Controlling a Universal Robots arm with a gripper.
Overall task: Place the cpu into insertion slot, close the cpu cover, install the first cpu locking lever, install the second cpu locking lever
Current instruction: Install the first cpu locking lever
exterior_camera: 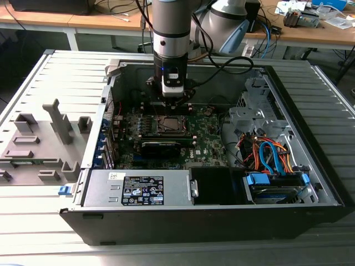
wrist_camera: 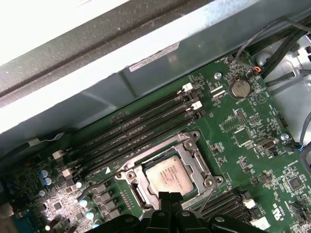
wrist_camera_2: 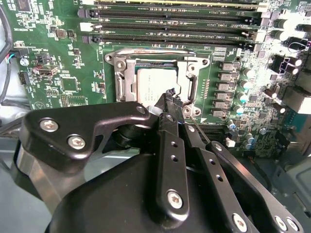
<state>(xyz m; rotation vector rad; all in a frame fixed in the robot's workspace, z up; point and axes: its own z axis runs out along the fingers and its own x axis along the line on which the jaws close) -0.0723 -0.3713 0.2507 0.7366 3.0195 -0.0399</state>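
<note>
Where it lies, the square cpu gleams silvery.

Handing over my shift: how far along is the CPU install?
Done: the cpu lies in the insertion slot, cpu cover down over it. In hand: the claw is at the cover's corner beside a thin lever. Left: lever latching, not visibly done.

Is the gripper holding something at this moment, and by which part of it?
It holds nothing. The gripper is down at the rim of the cover, beside the chip; it grips nothing there.
</note>
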